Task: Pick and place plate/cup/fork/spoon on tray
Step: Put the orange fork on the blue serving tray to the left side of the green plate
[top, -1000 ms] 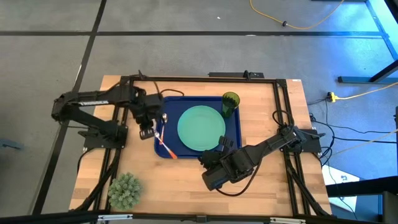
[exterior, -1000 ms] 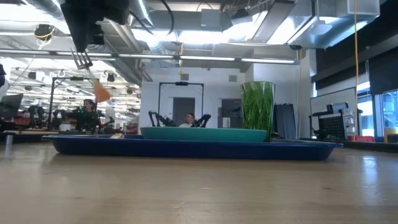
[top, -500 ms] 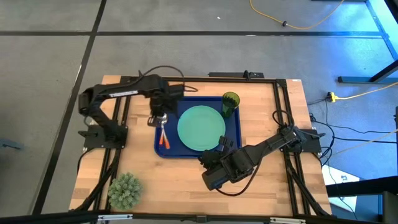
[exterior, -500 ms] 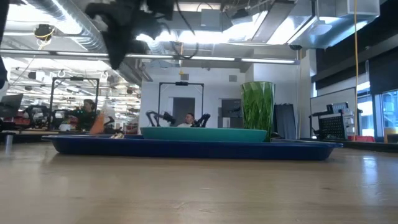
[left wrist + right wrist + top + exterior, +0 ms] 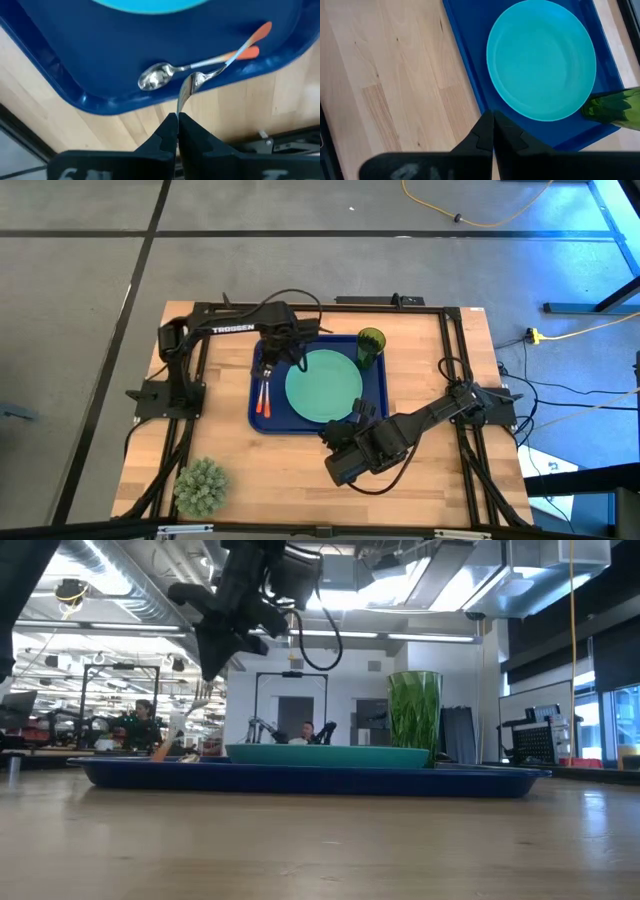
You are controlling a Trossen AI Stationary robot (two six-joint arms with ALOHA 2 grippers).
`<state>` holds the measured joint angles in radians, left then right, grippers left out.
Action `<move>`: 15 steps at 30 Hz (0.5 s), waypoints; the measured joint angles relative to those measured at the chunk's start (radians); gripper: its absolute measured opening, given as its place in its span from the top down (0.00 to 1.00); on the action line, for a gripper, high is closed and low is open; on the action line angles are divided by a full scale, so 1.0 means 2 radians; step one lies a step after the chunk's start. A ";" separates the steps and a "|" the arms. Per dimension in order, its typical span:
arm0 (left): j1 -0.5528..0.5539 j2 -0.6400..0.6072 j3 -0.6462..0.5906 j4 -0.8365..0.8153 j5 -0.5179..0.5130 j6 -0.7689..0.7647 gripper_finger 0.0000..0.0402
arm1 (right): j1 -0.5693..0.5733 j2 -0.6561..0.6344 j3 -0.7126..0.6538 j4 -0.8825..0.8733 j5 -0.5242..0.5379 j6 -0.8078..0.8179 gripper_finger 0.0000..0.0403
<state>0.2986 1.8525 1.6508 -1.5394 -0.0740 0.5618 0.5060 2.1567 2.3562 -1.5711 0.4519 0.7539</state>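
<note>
**Fork held over the tray's edge**

The left gripper (image 5: 177, 119) is clamped on the fork (image 5: 200, 80) by its metal head, orange handle dipping toward the dark blue tray (image 5: 378, 405) beside the spoon (image 5: 165, 76). Released carelessly, the slim, smooth fork could catch the raised rim and slide onto the wood. The mint plate (image 5: 323, 385) and translucent cup (image 5: 370, 345) sit on the tray. The right gripper (image 5: 492, 120), fingers together, waits near the tray.

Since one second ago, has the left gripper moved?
Yes. The left gripper, holding the fork, moved from the tray's outer left edge to over the tray, nearer the plate.
</note>
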 joint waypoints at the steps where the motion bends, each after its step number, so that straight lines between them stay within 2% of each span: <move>1: 0.000 0.002 0.000 0.007 0.004 0.000 1.00 | 0.000 0.000 0.000 0.000 0.000 0.000 0.99; 9: 0.009 0.005 0.000 0.052 0.005 0.022 1.00 | 0.000 0.000 0.000 0.000 0.000 0.000 0.99; 15: 0.022 0.012 0.000 0.057 -0.032 0.027 1.00 | 0.000 0.000 0.000 0.000 -0.001 0.000 0.99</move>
<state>0.3435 1.8759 1.6516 -1.4250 -0.1383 0.6159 0.5060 2.1567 2.3562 -1.5708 0.4507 0.7547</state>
